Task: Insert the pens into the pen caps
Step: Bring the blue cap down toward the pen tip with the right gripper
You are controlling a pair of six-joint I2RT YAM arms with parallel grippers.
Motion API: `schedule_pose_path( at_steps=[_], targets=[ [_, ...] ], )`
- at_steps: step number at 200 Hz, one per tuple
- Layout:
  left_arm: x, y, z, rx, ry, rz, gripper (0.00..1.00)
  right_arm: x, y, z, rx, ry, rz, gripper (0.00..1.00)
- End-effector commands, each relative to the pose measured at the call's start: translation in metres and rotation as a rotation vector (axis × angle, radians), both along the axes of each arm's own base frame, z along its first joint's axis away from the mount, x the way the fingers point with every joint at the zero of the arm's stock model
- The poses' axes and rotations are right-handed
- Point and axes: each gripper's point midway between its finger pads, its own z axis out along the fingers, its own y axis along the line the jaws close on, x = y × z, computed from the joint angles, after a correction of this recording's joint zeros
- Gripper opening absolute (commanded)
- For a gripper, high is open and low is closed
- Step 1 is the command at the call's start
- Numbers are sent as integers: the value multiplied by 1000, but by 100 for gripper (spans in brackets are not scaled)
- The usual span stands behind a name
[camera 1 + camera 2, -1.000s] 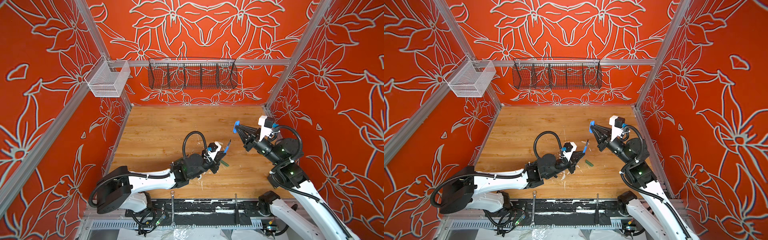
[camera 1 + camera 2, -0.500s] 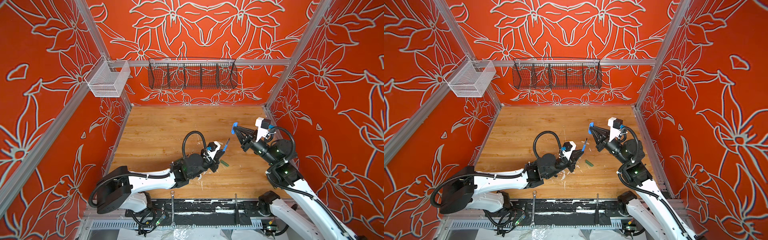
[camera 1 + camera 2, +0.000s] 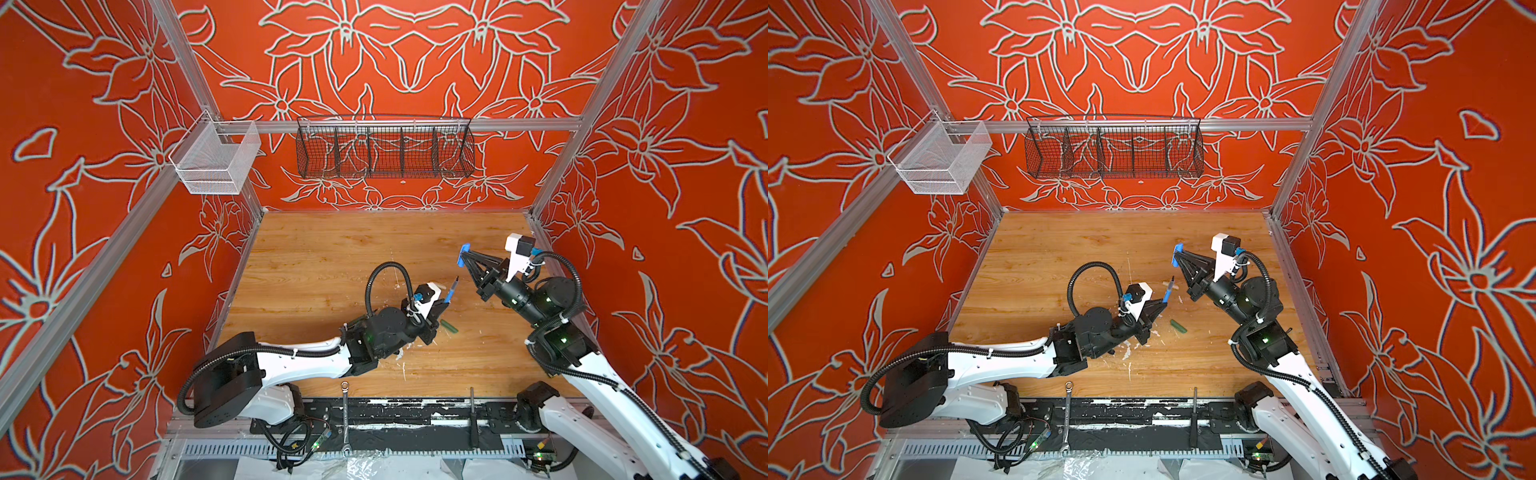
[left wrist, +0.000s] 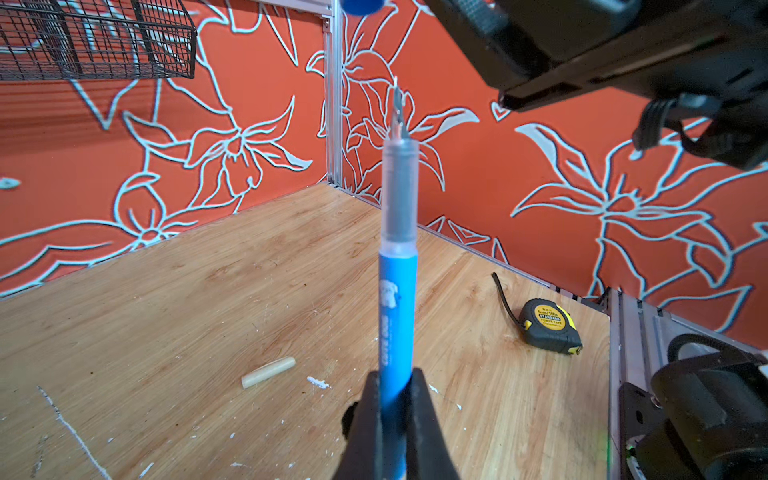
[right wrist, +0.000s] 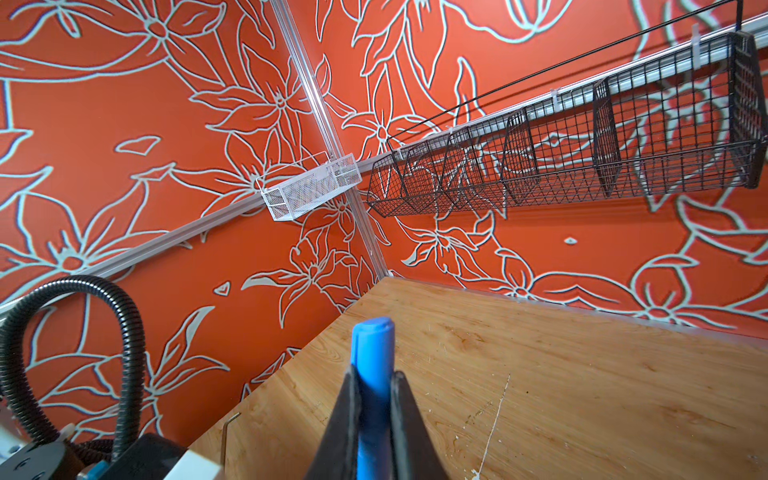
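Orange-red walls (image 3: 104, 208) with pale flower outlines enclose a scuffed wooden tabletop (image 3: 324, 257) lying beneath both pairs of jaws. Well beyond the jaws, a black wire basket (image 3: 384, 149) hangs from an aluminium rail (image 3: 523, 124) on the back wall; a white mesh basket (image 3: 216, 166) hangs in the far corner on the left jaws' side.

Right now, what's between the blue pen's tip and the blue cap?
Nothing but air. The left wrist view shows a bare gap between the blue pen and the blue cap.
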Motion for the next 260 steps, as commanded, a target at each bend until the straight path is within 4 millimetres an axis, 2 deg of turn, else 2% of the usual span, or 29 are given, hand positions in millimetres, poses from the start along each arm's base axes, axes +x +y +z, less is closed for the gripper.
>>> schedule_pose_path(
  at_steps=[1, 71, 128, 172, 204, 260],
  targets=[
    [-1, 0, 21, -45, -32, 2, 0, -3, -3, -4, 6, 16, -11, 0],
    [-1, -1, 24, -46, -32, -5, 0, -5, -3, -18, 43, 64, -6, 0],
    [0, -4, 22, -35, -23, -7, 0, -6, 0, -17, 56, 68, 8, 0],
    [0, -4, 20, -33, -20, -6, 0, -13, -4, 4, 51, 20, 4, 0],
    [0, -4, 19, -29, -18, -5, 0, -19, -2, 11, 26, 8, 20, 0],
    [1, -3, 17, -23, -18, 1, 0, -21, 0, 0, 26, 45, 41, 0]
  ],
)
